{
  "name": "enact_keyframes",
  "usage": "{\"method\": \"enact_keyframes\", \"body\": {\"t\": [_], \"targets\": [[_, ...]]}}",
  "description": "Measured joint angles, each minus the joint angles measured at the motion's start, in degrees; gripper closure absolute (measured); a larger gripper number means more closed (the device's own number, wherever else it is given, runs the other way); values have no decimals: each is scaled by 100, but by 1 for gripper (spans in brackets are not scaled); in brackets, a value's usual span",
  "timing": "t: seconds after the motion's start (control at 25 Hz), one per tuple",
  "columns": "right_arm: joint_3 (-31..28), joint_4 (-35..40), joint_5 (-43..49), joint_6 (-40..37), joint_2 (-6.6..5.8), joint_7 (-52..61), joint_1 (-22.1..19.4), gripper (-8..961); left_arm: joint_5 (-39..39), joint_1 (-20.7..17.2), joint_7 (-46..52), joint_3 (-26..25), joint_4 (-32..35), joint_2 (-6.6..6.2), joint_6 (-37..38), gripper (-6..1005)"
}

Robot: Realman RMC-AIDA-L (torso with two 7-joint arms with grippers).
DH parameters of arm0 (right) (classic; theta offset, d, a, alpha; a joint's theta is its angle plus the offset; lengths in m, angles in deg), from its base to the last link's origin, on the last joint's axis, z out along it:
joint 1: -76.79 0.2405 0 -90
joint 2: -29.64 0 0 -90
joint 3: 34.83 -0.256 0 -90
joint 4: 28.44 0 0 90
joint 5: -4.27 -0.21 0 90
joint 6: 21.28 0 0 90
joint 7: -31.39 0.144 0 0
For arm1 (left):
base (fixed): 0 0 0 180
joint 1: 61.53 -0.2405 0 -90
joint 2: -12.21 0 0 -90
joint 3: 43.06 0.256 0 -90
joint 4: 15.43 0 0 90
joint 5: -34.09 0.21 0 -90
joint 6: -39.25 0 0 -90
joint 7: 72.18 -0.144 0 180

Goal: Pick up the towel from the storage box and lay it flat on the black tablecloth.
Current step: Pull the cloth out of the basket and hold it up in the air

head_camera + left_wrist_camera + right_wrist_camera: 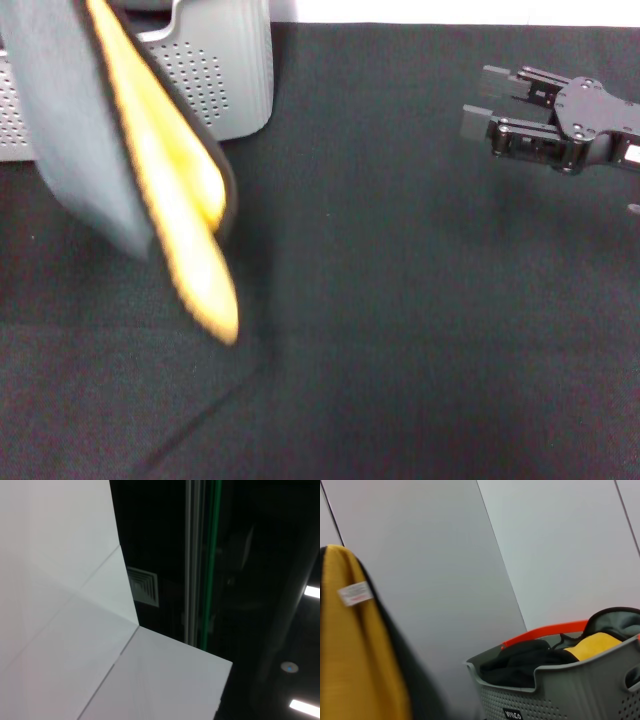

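Note:
The towel (170, 190) hangs in the air at the left, grey face to the left, yellow-orange face to the right, with black trim. Its lower tip is just above the black tablecloth (400, 300). What holds its top is out of frame, and my left gripper is not in view. The towel also shows in the right wrist view (355, 655), with its white tag (355, 593). The light grey storage box (225, 70) stands behind it at the back left. My right gripper (478, 98) is open and empty over the tablecloth's right side.
In the right wrist view the storage box (560, 690) holds a dark cloth (520, 662) and another yellow cloth (595, 645), with an orange rim (545, 630) behind. The left wrist view shows only wall panels and a dark ceiling.

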Motion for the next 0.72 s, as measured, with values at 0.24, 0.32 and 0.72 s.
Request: {"method": "enact_keyframes", "body": {"t": [0.24,0.32,0.72], "targets": [[3,25,-1,347,8,-10,42,160,191,47,120,41,-11,-50,39,953],[16,57,-4,547,9,-11,94,159,316,68,127,91,-8,-69,44,953],[349,14,-2,838,26,-87,413,160,925,330,48,370,-95,-207,275,953]]}}
